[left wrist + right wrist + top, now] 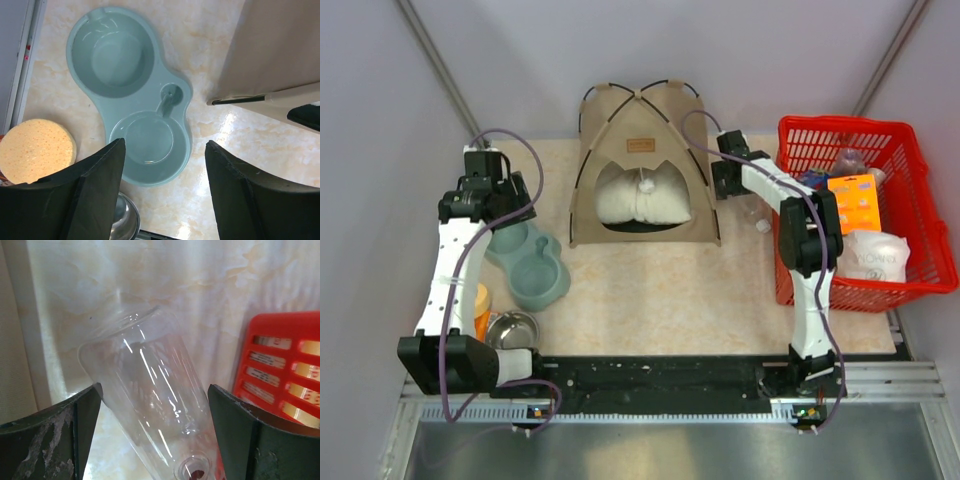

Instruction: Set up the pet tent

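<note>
Left pincer [165, 150] is held apart over the teal bowl [115, 65], just left of the pet tent [620, 130], which is stood upright at the table's [650, 300] back. Right pincer's [155, 390] spread too, at the tent's right edge, over a clear bottle [150, 370].

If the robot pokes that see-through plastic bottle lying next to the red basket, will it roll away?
Probably. The clear plastic bottle lies on its side and looks round, so a nudge would likely roll it. It looks empty, so it is probably light. Its shiny walls might slip from the open right gripper.
</note>
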{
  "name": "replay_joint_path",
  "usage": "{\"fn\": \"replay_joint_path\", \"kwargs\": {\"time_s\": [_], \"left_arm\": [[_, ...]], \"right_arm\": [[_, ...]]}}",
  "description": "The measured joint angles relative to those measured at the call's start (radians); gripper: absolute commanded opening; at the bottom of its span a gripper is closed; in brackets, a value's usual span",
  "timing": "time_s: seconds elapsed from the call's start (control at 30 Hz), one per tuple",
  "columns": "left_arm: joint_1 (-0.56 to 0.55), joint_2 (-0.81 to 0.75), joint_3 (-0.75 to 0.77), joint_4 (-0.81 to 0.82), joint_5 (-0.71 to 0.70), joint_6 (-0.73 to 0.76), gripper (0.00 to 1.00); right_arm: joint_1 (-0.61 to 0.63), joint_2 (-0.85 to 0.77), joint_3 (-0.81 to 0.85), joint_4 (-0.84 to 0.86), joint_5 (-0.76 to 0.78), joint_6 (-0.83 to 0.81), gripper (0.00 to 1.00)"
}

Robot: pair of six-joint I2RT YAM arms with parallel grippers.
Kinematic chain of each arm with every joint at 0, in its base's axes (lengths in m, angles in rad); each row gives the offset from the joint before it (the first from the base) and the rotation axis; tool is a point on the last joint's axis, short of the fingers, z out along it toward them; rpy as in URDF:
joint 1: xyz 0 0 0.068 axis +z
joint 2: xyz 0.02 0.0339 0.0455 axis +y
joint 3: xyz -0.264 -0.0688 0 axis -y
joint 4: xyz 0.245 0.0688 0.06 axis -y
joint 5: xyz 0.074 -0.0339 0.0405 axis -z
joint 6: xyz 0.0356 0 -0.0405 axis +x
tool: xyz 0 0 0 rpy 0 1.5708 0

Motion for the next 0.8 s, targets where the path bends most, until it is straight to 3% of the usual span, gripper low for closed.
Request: {"fn": "replay_joint_path", "kwargs": {"time_s": [0.07, 0.17, 0.27, 0.53, 0.8], "left_arm": [[0.0, 0.0, 0.002, 0.0, 0.01, 0.0, 0.7], [0.0, -0.002, 0.006, 0.0, 0.02, 0.0, 0.7], [0.0, -0.007, 0.006, 0.001, 0.03, 0.0, 0.7], [0.0, -0.027, 0.007, 0.002, 0.076, 0.0, 0.7], [0.0, -0.082, 0.006, 0.035, 0.167, -0.001, 0.7]], "right_arm": [[0.0, 0.014, 0.015, -0.007, -0.01, -0.003, 0.78], [0.001, 0.018, 0.016, -0.012, -0.013, 0.0, 0.57], [0.001, 0.018, 0.017, -0.014, -0.021, 0.005, 0.46], [0.001, -0.038, -0.013, -0.011, -0.038, 0.069, 0.44], [0.001, -0.294, -0.048, 0.032, -0.101, 0.148, 0.43]]}}
